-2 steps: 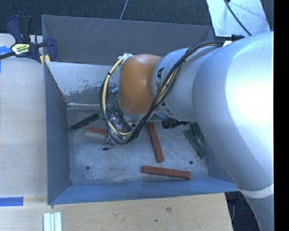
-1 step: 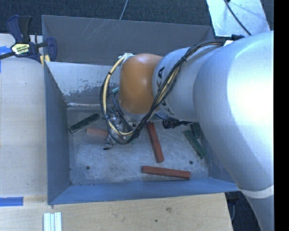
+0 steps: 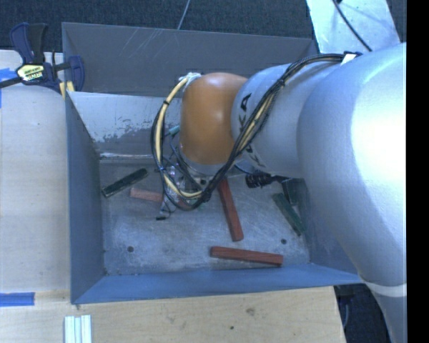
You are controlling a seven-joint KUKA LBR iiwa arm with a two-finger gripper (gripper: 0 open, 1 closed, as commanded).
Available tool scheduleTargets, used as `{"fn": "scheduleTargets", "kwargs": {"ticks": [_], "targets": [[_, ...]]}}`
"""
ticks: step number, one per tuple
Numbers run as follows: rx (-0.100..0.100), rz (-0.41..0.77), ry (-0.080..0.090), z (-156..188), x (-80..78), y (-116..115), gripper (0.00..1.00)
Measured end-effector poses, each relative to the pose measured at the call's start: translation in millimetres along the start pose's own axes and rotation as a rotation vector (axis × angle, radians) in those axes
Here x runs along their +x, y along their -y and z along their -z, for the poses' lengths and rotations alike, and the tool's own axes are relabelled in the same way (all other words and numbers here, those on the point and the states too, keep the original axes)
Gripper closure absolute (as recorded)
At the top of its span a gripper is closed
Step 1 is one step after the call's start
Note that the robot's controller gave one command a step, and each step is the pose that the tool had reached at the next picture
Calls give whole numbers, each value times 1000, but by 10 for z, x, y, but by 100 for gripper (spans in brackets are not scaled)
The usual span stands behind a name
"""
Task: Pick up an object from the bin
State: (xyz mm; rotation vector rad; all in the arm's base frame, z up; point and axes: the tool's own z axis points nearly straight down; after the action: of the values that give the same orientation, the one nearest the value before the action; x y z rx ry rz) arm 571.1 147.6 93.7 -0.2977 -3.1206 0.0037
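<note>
Grey bin (image 3: 84, 191) holds a few scattered sticks; the pincer (image 3: 166, 207) hangs low beside a pink block (image 3: 144, 194) centre-left. I cannot tell its opening, and apparently nothing is lifted yet.

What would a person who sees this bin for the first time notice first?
The big silver arm with its orange cover reaches in from the right, hiding much of the grey bin. Its hand is low over the floor's left half, beside a reddish block and a dark stick. A slanted reddish-brown bar lies mid-floor, a second bar by the front wall.
</note>
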Motion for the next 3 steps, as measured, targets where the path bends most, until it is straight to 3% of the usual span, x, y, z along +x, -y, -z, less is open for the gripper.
{"fn": "scheduleTargets", "kwargs": {"ticks": [2, 3], "targets": [[-6, 0, 14, 236, -32, -10, 100], [-4, 0, 9, 278, -19, -3, 100]]}}
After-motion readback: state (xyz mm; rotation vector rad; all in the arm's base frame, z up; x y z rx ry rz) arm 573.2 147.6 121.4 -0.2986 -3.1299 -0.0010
